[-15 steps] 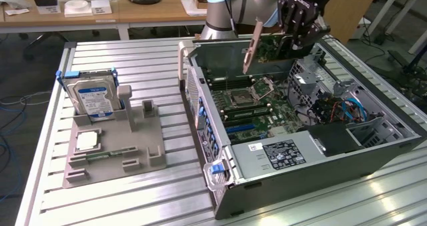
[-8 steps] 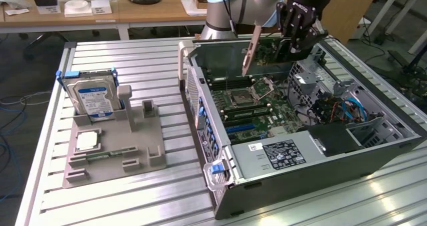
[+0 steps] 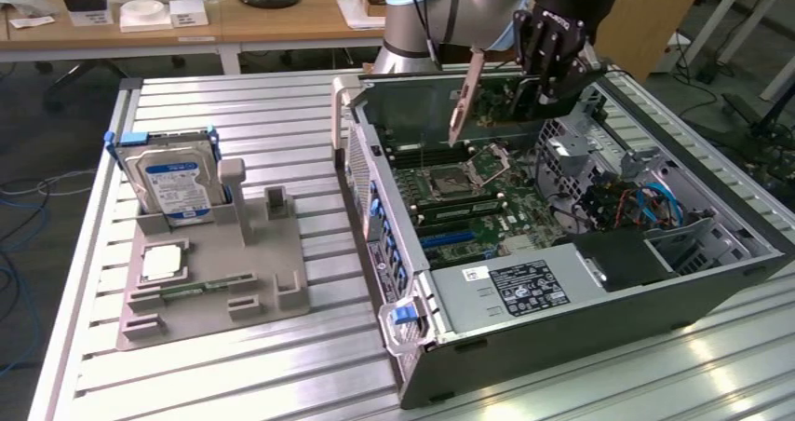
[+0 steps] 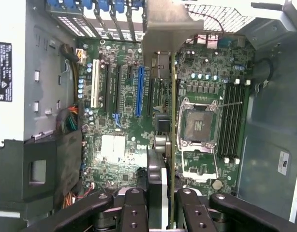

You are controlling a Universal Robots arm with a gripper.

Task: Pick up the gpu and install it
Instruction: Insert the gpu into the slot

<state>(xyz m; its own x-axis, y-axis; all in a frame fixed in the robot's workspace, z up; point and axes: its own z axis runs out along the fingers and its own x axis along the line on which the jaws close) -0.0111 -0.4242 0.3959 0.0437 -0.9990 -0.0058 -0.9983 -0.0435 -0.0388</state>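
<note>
The gpu (image 3: 497,102) hangs on edge above the open computer case (image 3: 621,295), its silvery bracket (image 3: 461,95) pointing down toward the motherboard (image 3: 466,207). My gripper (image 3: 546,84) is shut on the card's far end. In the wrist view the gpu (image 4: 172,121) appears edge-on as a thin green line between my fingers (image 4: 134,205), with its bracket (image 4: 168,29) at the case's slot wall. The card hovers between the blue slot (image 4: 139,94) and the open processor socket (image 4: 197,123), apart from the board.
A grey holder tray (image 3: 267,281) at the exterior view's left carries a hard drive (image 3: 178,179), a processor (image 3: 162,263) and a memory stick (image 3: 186,292). Inside the case are a power supply (image 3: 516,286), drive cage and cables (image 3: 627,202). A wooden desk (image 3: 186,30) stands behind.
</note>
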